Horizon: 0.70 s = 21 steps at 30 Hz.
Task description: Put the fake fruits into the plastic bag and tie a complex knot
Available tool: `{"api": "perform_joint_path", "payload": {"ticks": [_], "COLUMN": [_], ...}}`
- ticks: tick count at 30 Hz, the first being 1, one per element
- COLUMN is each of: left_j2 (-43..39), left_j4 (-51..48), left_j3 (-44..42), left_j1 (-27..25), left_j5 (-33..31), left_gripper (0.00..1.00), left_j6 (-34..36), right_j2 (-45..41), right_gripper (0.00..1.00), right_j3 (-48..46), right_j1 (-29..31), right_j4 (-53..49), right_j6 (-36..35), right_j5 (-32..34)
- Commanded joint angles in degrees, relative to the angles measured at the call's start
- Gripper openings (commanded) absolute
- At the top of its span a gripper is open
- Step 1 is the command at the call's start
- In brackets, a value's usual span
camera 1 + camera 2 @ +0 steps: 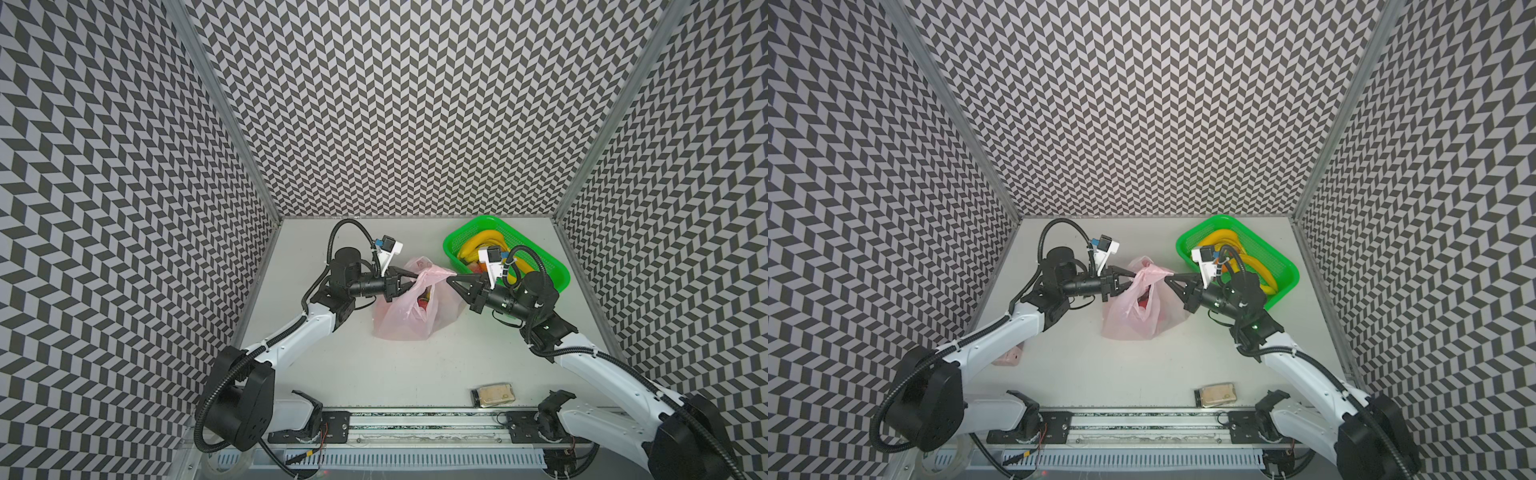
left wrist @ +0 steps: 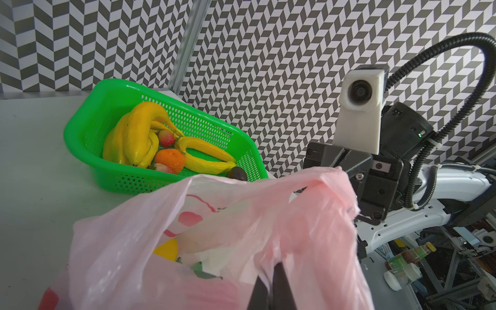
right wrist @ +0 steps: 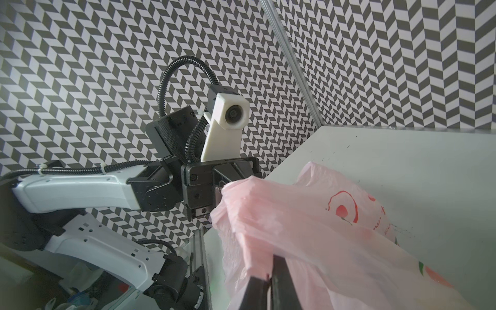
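Pink plastic bag (image 1: pixel 405 320) pinched at both handles, mid-table.
Left gripper (image 1: pixel 417 276) is clamped tight on the bag's left handle. The bag's base sits on the table (image 1: pixel 353 353) with its mouth stretched between the arms and some fake fruits (image 2: pixel 166 249) inside (a yellow one shows through the film). Right gripper (image 1: pixel 450 279) is closed on the right handle. Bananas (image 2: pixel 134 134), orange (image 2: pixel 170 161) and strawberry (image 2: pixel 166 138) sit in the green basket (image 2: pixel 120 179), far right, beside the right arm.

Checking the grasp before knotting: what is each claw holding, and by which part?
Both hold the plastic bag: the left claw pinches the bunched plastic at one side of its top, the right claw the other side.
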Motion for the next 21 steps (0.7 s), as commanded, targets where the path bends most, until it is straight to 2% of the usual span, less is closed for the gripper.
{"api": "perform_joint_path", "payload": {"ticks": [1, 14, 21], "left_j2": [0.1, -2.6, -3.4], "left_j4": [-1.1, -5.1, -9.0], "left_j3": [2.2, 1.8, 0.6], "left_j1": [-0.3, 2.6, 4.1], "left_j5": [-0.3, -1.8, -5.1], "left_gripper": [0.0, 0.0, 0.0], "left_j6": [1.2, 3.9, 6.3], "right_j2": [-1.4, -8.6, -11.2], "right_gripper": [0.0, 0.0, 0.0], "right_j3": [1.6, -3.5, -7.3], "right_j1": [0.2, 0.1, -0.4], "right_j4": [1.6, -7.6, -12.8], "right_j6": [-0.6, -2.2, -2.4], "right_j5": [1.3, 11.6, 15.9]}}
